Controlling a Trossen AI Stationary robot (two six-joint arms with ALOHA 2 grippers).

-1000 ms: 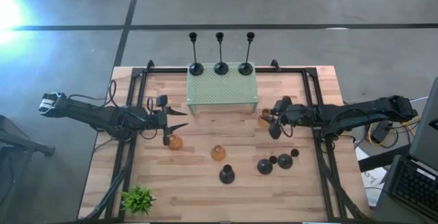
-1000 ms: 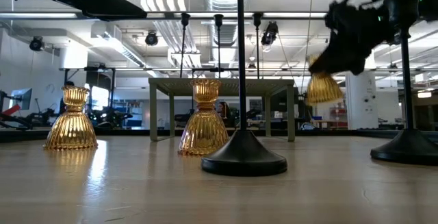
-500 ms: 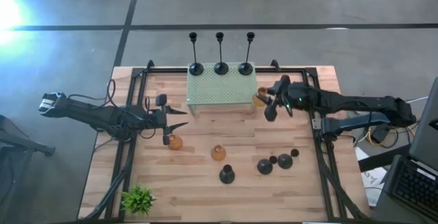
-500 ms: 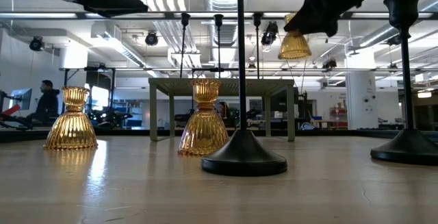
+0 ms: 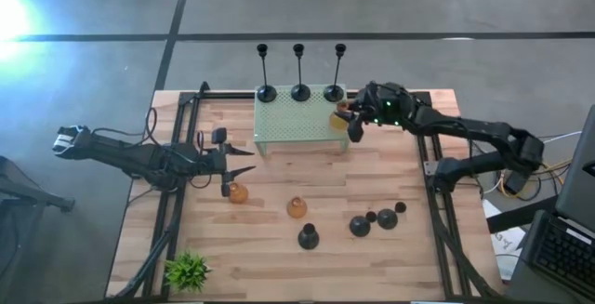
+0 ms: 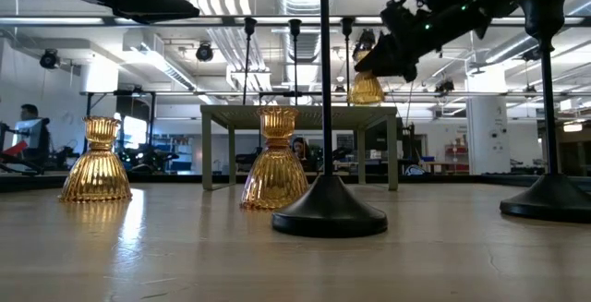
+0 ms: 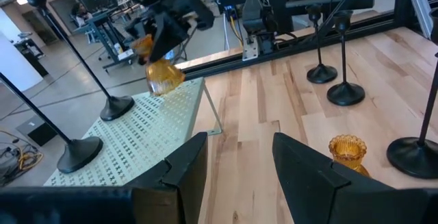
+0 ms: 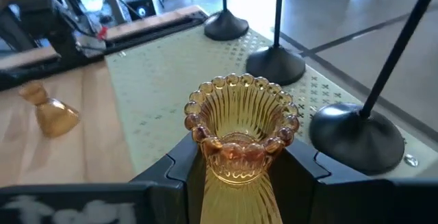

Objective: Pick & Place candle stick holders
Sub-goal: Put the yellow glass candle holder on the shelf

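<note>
My right gripper (image 5: pixel 351 124) is shut on an amber glass candle stick holder (image 5: pixel 339 118) above the right end of the mint-green perforated stand (image 5: pixel 297 125). Three tall black holders (image 5: pixel 300 91) stand by their round bases along the stand's far edge. Two more amber holders (image 5: pixel 239 192) (image 5: pixel 297 208) stand on the table. Several black holders (image 5: pixel 360 225) stand at the near right. My left gripper (image 5: pixel 247 161) hovers open at the left, just beyond the left amber holder, with nothing between its fingers (image 7: pixel 301 172). My right gripper pinches the amber holder's narrow neck (image 8: pixel 236 157), just under its beaded cup, between its two fingers (image 8: pixel 301 169). The fingers come from the table's right side, slanting slightly down. The holder is lifted clear of the stand, and its wide bell (image 6: pixel 367 88) hangs below the fingers.
A small green plant (image 5: pixel 188 270) sits at the near left corner. Black frame rails (image 5: pixel 429 169) run along the table's sides. A laptop (image 5: pixel 558 248) lies off the right edge. A person (image 6: pixel 28 131) shows far behind the table in the low view.
My right gripper has swung up and toward the table's far edge and left, carrying the amber holder from beside the stand's near right corner to above the stand's right end. It has also turned about.
</note>
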